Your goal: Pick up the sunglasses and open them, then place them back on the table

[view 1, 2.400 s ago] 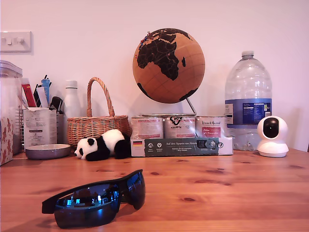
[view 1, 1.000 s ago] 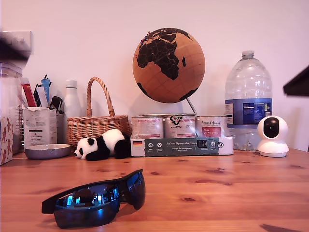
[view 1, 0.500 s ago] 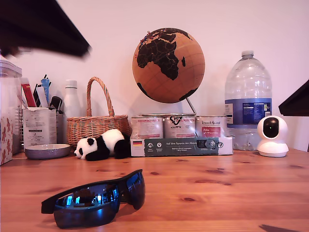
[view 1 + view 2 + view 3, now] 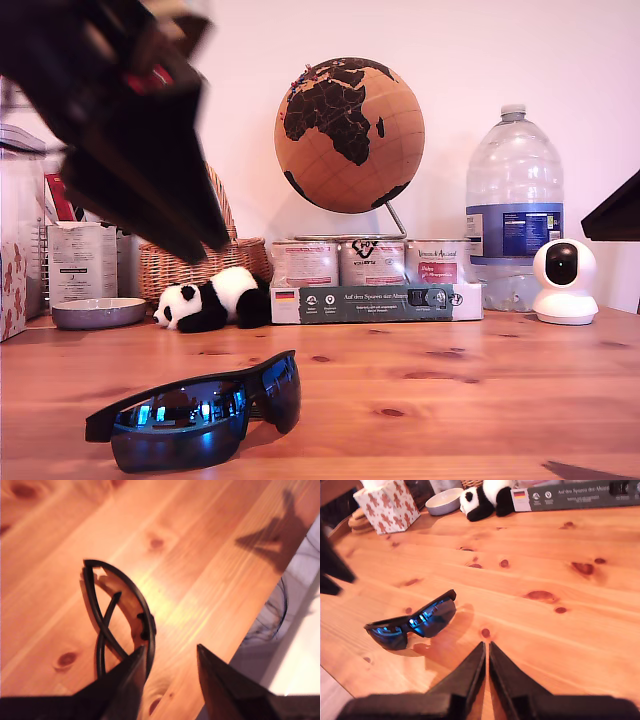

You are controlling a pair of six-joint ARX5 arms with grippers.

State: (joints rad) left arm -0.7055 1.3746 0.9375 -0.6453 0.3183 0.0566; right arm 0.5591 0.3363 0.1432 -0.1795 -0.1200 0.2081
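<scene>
Both pincers hang over the table (image 4: 580,630), my first gripper (image 4: 170,672) spread open above the folded sunglasses (image 4: 117,620), my second gripper (image 4: 486,652) pinched closed near them, while only "Auf den Spuren" reads on the box (image 4: 580,492).

Sunglasses (image 4: 195,412): black frame, blue-mirrored lenses. Desk (image 4: 450,390): orange-brown pine, visible grain, dark knots. Panda toy (image 4: 212,299): black and white. Globe (image 4: 349,135): cork-tan, black continents. Basket (image 4: 200,262): tan wicker. Box (image 4: 386,507): white, brown gingerbread-figure pattern. Camera (image 4: 564,281): white, black face. Water bottle (image 4: 514,210): clear, blue label.
</scene>
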